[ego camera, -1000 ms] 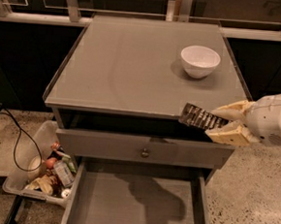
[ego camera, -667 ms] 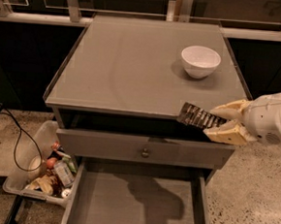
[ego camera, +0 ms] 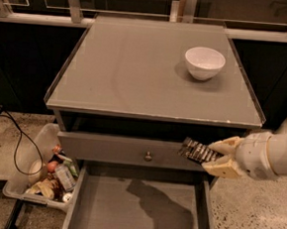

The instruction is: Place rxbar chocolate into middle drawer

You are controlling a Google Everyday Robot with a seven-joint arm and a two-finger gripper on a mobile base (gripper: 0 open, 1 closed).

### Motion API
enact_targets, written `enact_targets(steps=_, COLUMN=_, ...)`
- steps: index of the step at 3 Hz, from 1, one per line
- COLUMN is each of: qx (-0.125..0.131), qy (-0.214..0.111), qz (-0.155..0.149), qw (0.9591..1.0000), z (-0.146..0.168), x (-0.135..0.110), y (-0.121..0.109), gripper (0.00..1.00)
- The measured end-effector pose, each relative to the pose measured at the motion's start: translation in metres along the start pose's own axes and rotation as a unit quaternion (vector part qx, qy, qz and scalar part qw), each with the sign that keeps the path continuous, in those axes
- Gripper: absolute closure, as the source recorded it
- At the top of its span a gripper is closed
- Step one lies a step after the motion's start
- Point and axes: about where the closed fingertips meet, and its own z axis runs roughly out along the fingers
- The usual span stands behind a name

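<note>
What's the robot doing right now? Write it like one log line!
hand: at right, shut on rxbar chocolate | middle drawer: open, bar above it, not inside

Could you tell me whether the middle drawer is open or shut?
Open: the middle drawer shows its floor below the hand holding the rxbar chocolate.
</note>
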Motion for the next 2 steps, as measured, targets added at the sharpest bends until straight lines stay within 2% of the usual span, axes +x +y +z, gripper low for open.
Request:
enact_targets(steps=1, qx=0.000, qy=0.022, qz=0.017, qw=0.9996, z=0.020, x=0.045, y=0.029, gripper=1.00)
enact_targets(steps=2, qx=0.013, qy=0.030, qz=0.023, qw=0.9992, z=0.046, x=0.089, y=0.050, gripper=1.00)
